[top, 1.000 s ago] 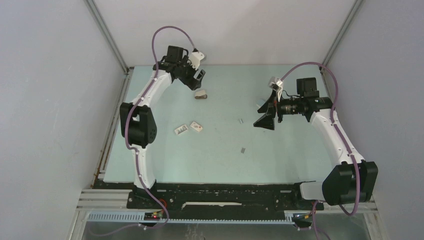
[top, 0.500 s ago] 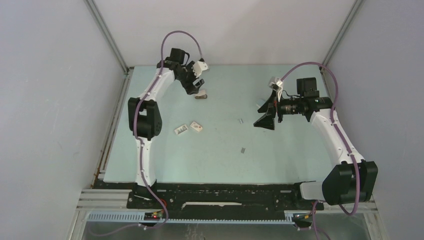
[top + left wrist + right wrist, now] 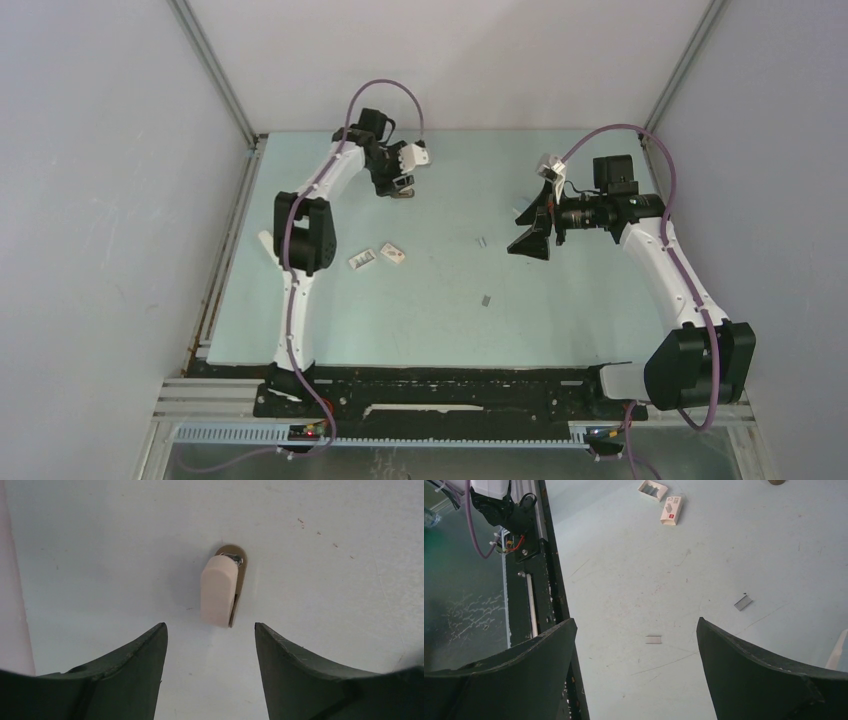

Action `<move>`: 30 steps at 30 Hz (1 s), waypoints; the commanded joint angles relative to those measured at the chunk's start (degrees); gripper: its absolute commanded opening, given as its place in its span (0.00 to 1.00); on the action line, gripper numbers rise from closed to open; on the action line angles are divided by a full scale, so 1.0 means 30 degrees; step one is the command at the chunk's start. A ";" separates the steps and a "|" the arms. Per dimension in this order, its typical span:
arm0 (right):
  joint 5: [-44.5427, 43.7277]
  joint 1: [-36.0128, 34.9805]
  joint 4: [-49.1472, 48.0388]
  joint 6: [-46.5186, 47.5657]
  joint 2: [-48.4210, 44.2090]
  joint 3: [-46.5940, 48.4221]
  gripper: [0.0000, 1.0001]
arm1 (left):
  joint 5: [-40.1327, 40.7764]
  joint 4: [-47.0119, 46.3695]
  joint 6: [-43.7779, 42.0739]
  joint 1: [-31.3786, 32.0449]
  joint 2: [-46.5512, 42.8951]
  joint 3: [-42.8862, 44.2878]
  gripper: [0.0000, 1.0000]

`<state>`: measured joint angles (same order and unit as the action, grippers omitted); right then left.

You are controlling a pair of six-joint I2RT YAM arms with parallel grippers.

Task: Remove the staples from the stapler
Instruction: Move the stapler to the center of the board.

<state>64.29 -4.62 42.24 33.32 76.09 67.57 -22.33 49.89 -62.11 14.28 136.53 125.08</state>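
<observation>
Staples (image 3: 742,602), tiny grey metal strips, lie on the pale green table (image 3: 624,555) under my spread right claw (image 3: 636,622). My left claw (image 3: 210,627), also spread, hangs over the squat brown-and-white stapler (image 3: 218,590).

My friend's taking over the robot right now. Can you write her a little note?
Left tool: open, aimed at the brown-and-white stapler, not gripping it.
Right tool: open, empty.
Stapler: on the table, under the left tool.
Done: two strips of staples lie loose on the table.
Left: cannot tell whether the stapler holds more; check it.
</observation>
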 commanded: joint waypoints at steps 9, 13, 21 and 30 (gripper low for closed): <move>-0.0042 0.0230 0.0156 0.0480 -0.0257 0.0189 1.00 | 0.1582 0.0421 -0.2473 0.0864 0.0713 0.1404 0.64; -0.0174 0.0279 0.0137 0.0513 -0.0399 0.0197 1.00 | 0.1707 0.0460 -0.2823 0.0887 0.0750 0.1356 0.51; -0.0188 0.0486 0.0130 0.0524 -0.0390 0.0205 1.00 | 0.1800 0.0341 -0.2953 0.0907 0.0668 0.1131 0.21; -0.0183 0.0525 0.0144 0.0476 -0.0316 0.0206 1.00 | 0.1555 0.0658 -0.3523 0.0904 -0.0739 -0.0079 0.17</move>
<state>63.31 -3.44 42.44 34.20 76.09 67.57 -16.88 50.87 -70.43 17.02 138.89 125.47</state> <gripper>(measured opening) 0.993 0.289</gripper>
